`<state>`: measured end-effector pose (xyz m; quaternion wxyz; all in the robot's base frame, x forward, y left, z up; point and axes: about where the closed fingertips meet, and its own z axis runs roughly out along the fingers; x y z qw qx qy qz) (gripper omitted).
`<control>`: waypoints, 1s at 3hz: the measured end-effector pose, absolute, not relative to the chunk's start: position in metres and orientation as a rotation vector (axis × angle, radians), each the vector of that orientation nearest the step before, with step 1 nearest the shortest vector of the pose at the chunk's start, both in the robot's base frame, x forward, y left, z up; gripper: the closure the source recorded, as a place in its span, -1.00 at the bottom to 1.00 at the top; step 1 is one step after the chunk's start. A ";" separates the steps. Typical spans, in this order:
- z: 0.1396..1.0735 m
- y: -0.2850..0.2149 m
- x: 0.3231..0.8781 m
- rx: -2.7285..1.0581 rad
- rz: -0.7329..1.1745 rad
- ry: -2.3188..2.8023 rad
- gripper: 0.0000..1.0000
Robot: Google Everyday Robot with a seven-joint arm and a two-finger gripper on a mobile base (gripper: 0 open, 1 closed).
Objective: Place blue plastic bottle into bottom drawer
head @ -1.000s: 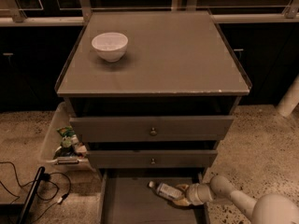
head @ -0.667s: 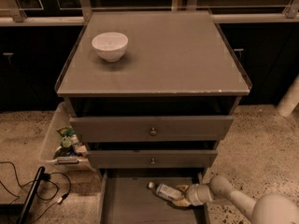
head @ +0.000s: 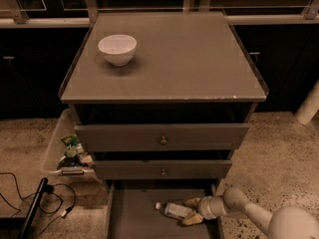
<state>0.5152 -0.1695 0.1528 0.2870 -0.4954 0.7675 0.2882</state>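
Observation:
The blue plastic bottle [head: 171, 210] lies on its side on the floor of the pulled-out bottom drawer [head: 134, 218], with its white cap pointing left. My gripper [head: 187, 211] reaches in low from the right, at the bottle's right end. Its two tan fingers [head: 193, 202] stand apart, one on each side of the bottle's base, wider than the bottle. The white arm [head: 249, 210] runs off to the lower right.
A white bowl [head: 117, 49] stands on the cabinet top [head: 189, 59] at the back left. The two upper drawers [head: 162, 136] with brass knobs are slightly open. A tray of packets [head: 67, 151] and cables [head: 35, 193] lie on the floor to the left.

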 end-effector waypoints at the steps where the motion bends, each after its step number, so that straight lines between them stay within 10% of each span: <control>1: 0.153 -0.169 0.515 -1.324 0.770 2.051 -1.00; 3: 0.172 -0.178 0.494 -1.351 0.735 2.009 -1.00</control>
